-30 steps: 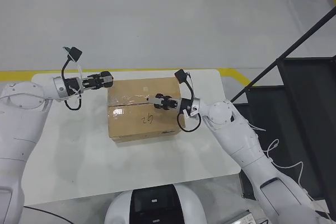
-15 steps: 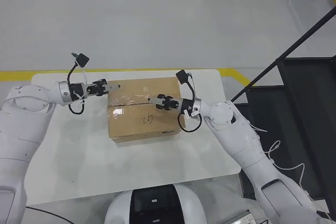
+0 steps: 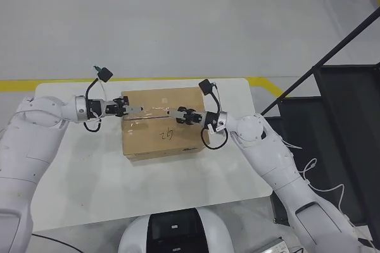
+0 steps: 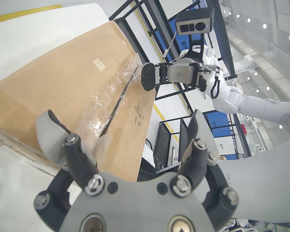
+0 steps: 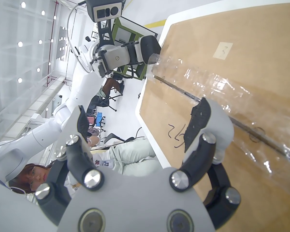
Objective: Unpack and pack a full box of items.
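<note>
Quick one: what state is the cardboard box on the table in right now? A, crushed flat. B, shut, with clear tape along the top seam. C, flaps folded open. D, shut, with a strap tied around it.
B: the box is shut, and crinkled clear tape runs along its top seam.

robotics lab or test hall: smooth grey floor (image 3: 177, 38) marked with a yellow line (image 3: 25, 85), black metal racks (image 3: 348, 126) beside the white worktop (image 3: 82, 183), rows of ceiling spotlights (image 5: 20, 44), wheeled office chairs (image 5: 112, 97) behind.
</note>
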{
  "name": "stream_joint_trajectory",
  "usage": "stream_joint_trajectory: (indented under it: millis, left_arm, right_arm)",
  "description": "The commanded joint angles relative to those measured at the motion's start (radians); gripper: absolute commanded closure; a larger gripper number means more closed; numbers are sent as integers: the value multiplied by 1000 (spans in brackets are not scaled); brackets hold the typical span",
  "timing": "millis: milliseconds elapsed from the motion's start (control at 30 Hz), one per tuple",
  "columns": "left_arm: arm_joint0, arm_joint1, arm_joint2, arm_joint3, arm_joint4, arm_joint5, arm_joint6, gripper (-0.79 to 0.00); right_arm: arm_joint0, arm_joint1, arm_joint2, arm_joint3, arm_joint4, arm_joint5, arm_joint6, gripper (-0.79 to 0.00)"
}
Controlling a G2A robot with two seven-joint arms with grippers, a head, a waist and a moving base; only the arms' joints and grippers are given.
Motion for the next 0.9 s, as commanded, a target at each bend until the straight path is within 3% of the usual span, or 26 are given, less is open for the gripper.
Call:
stream_joint_trajectory:
  millis: [0, 300, 333, 367, 433, 467, 633, 800, 867]
  left_arm:
    - [-6, 2, 8, -4, 32, 3, -2, -785]
    - [2, 19, 0, -51, 168, -24, 39, -785]
    - [6, 21, -2, -60, 173, -24, 42, -686]
    - [10, 23, -4, -68, 181, -24, 45, -385]
    - [18, 27, -6, -83, 193, -23, 46, -234]
    - [20, 28, -6, -89, 205, -24, 46, -206]
    - [30, 33, -1, -118, 270, -32, 68, -329]
    - [29, 39, 2, -150, 384, -32, 101, -252]
    - [32, 41, 6, -168, 446, -26, 122, -259]
  right_arm:
    - [0, 1, 1, 0, -1, 0, 2, -785]
    - [2, 0, -5, -4, 2, -1, 2, -785]
    - [3, 0, -6, -3, 3, -2, 1, -785]
    - [4, -1, -8, -3, 3, -2, 1, -785]
    - [5, -1, -10, -1, 4, -2, 0, -785]
    - [7, -1, -11, -1, 2, -2, 2, -785]
    - [10, -1, -11, 0, 0, -3, 3, -785]
    - [9, 1, -7, -5, -4, -2, 3, -785]
    - [9, 1, -7, -9, -4, -1, 4, -785]
